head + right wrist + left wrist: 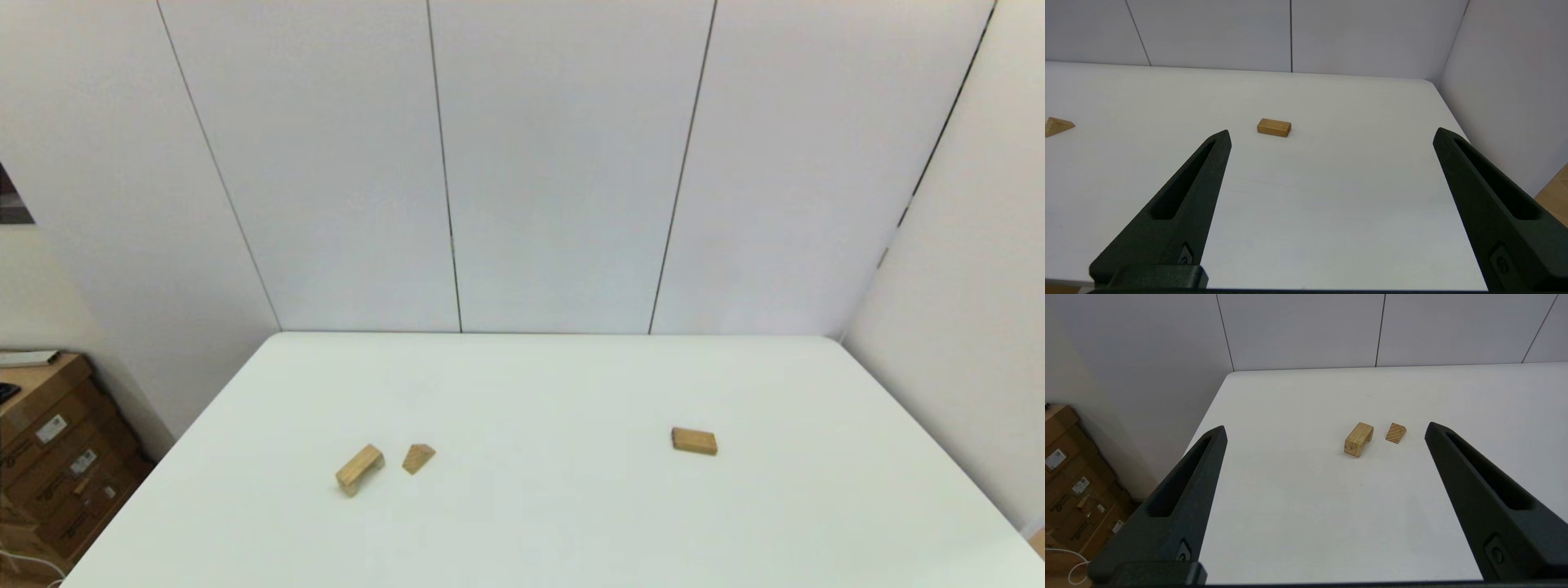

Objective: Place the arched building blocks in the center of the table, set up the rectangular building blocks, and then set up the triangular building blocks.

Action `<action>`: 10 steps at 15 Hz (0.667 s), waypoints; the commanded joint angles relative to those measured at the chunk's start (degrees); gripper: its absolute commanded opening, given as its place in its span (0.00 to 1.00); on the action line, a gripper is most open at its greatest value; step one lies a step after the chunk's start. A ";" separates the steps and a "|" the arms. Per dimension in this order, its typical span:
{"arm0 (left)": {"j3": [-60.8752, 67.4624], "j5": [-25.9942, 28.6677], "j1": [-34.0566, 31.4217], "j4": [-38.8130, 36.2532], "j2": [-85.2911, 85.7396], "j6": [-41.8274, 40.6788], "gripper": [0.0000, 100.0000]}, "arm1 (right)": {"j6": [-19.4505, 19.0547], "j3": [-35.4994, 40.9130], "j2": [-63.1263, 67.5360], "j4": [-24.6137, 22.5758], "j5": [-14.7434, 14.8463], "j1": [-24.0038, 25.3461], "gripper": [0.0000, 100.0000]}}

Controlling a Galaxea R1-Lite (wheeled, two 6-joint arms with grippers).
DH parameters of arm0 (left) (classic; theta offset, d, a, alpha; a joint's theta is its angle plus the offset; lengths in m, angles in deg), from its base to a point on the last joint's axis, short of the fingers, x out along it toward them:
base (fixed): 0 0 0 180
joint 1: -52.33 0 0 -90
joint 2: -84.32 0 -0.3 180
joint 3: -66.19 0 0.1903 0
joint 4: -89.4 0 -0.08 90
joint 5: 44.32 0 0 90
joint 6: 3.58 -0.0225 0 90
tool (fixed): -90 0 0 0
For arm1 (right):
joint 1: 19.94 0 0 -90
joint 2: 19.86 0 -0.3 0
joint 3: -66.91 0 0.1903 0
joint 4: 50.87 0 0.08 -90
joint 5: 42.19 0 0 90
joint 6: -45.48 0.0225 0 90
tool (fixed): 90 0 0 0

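Arch block sits left of centre on the table, w/ the triangle just beside it; rect slab lies well apart on the right. Left gripper is wide open, empty, back from the near edge. Arch is ahead of it, long axis running diagonally away, so left arm is nearer. Right gripper also spread open, parked, facing the slab

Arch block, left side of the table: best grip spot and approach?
Left gripper, open and nearest, probably from above. Pinch the arched block across its two long flat sides at mid-length. It stands on its legs, flat top up, so those faces are parallel. The triangular block sits close beside it, so keep clear.
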 commanded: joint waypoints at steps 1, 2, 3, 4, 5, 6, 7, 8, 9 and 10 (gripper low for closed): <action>0.00 -0.04 0.00 -0.01 -0.07 0.01 1.00 | -0.02 0.09 -0.02 -0.01 -0.02 0.01 1.00; 0.00 -0.04 0.00 -0.01 -0.07 0.01 1.00 | -0.02 0.09 -0.11 -0.01 -0.02 0.01 1.00; 0.00 -0.04 0.00 -0.01 -0.07 0.18 1.00 | -0.02 0.09 -0.02 -0.01 -0.02 0.01 1.00; 0.00 -0.04 0.00 -0.01 -0.07 0.18 1.00 | -0.02 0.09 -0.11 -0.01 -0.02 0.01 1.00; 0.00 -0.04 0.00 -0.01 -0.07 0.09 1.00 | -0.02 0.09 -0.11 -0.01 -0.02 0.01 1.00; 0.00 -0.04 0.00 -0.01 -0.07 0.09 1.00 | -0.02 0.09 -0.11 -0.01 -0.02 0.01 1.00; 0.00 -0.04 0.00 -0.01 -0.07 0.09 1.00 | -0.02 0.09 -0.11 -0.01 -0.02 0.01 1.00; 0.00 -0.04 0.00 -0.01 -0.07 0.01 1.00 | -0.02 0.09 -0.11 -0.01 -0.02 0.01 1.00; 0.00 -0.04 0.00 -0.01 -0.07 -0.08 1.00 | -0.02 0.09 -0.02 -0.01 -0.02 0.01 1.00; 0.00 -0.04 0.00 -0.01 -0.07 -0.43 1.00 | -0.02 0.09 -0.11 -0.01 -0.02 0.01 1.00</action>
